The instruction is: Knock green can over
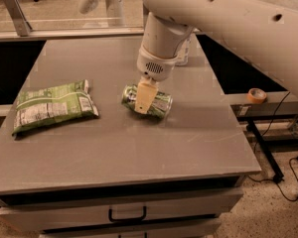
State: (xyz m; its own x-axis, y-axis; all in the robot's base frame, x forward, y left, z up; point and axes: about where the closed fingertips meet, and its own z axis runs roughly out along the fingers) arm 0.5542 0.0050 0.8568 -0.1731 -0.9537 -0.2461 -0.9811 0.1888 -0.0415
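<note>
The green can (162,105) lies on its side on the grey table (139,152), near the middle, with its silver top pointing left. My gripper (143,102) hangs from the white arm straight over the can, and its tan tip covers the can's middle. The can rests flat on the table surface.
A flat green-and-white snack bag (54,105) lies to the left of the can. A clear bottle (184,53) stands behind the arm, mostly hidden. A roll of tape (257,95) sits on a shelf beyond the table's right edge. Drawers with a black handle (127,214) are below the front edge.
</note>
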